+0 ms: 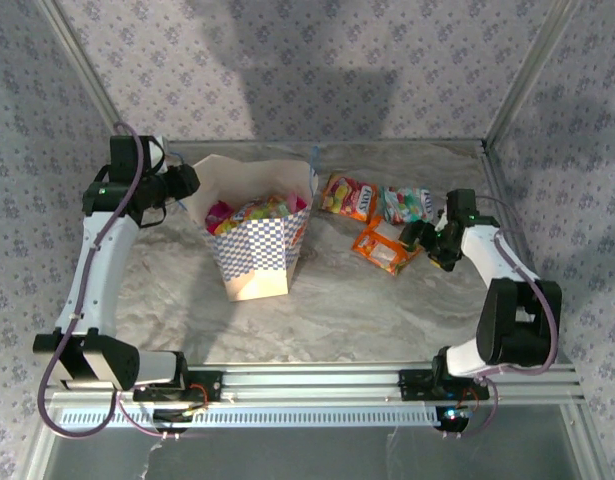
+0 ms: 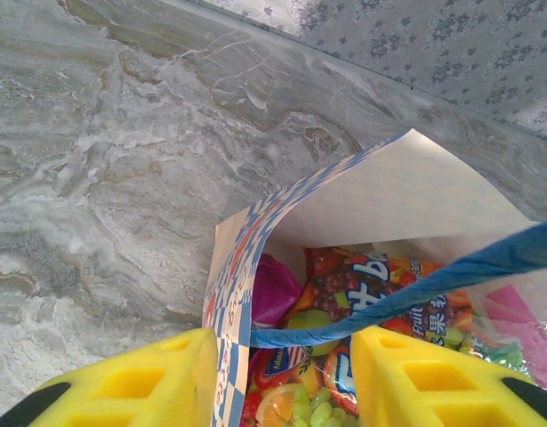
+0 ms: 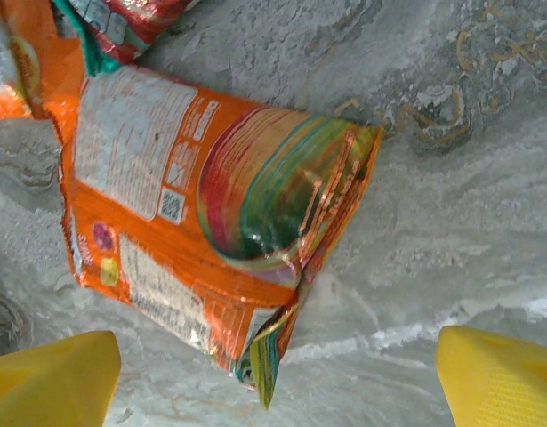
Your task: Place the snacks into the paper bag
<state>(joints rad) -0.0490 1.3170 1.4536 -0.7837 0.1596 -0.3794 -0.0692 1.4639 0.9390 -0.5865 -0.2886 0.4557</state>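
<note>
1. The paper bag (image 1: 255, 245) stands upright on the left half of the marble table (image 1: 387, 310), mouth open.
2. The left gripper (image 1: 187, 185) sits at the bag's far-left rim. On the left wrist camera its jaws (image 2: 282, 382) are parted. The bag's checkered wall (image 2: 233, 302) rises between them, right against the left finger, and the blue cord handle (image 2: 415, 280) crosses the gap.
3. Inside the bag lie a fruit-printed packet (image 2: 371, 285) and a magenta packet (image 2: 273, 289).
4. The right gripper (image 1: 422, 238) is low over the table on the right, its jaws (image 3: 273, 391) spread wide and holding nothing.
5. The small orange packet (image 1: 384, 248) lies flat on the table, just ahead of the right fingers. Its crimped lower corner (image 3: 264, 365) points into the gap between them, touching neither.
6. Beyond it lie an orange packet (image 1: 349, 197) and a teal-white packet (image 1: 407, 205), side by side to the right of the bag.
</note>
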